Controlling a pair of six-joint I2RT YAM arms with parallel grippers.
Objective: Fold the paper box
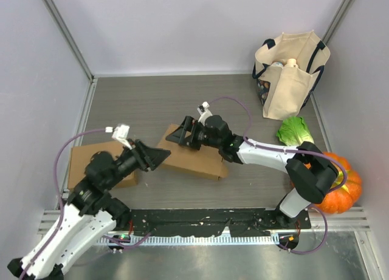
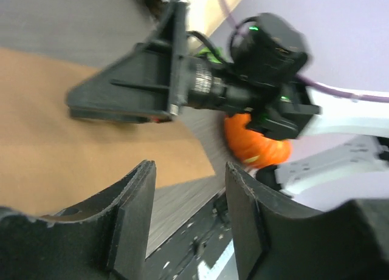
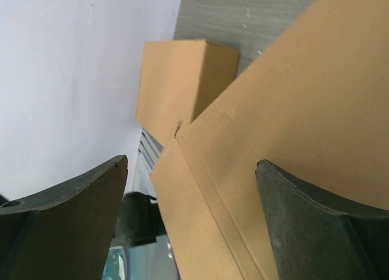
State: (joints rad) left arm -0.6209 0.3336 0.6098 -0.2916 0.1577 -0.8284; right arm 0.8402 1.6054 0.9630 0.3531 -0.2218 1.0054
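Observation:
A shallow, folded-up brown paper box (image 1: pixel 197 158) lies in the middle of the table. My right gripper (image 1: pixel 177 135) is open over its far left end. In the right wrist view the cardboard (image 3: pixel 292 140) fills the space under and between the open gripper (image 3: pixel 191 164), with a crease running along it. My left gripper (image 1: pixel 160 156) is open and empty at the box's near left edge. In the left wrist view the left gripper (image 2: pixel 189 167) has table and a corner of the cardboard between its fingers, the rest (image 2: pixel 79 152) lies to the left, and the right gripper (image 2: pixel 130 92) is just beyond.
A second, closed cardboard box (image 1: pixel 91 164) sits at the left by the left arm, and also shows in the right wrist view (image 3: pixel 182 79). At the right are an orange pumpkin (image 1: pixel 340 186), a green lettuce (image 1: pixel 296 131) and a cream tote bag (image 1: pixel 290 73).

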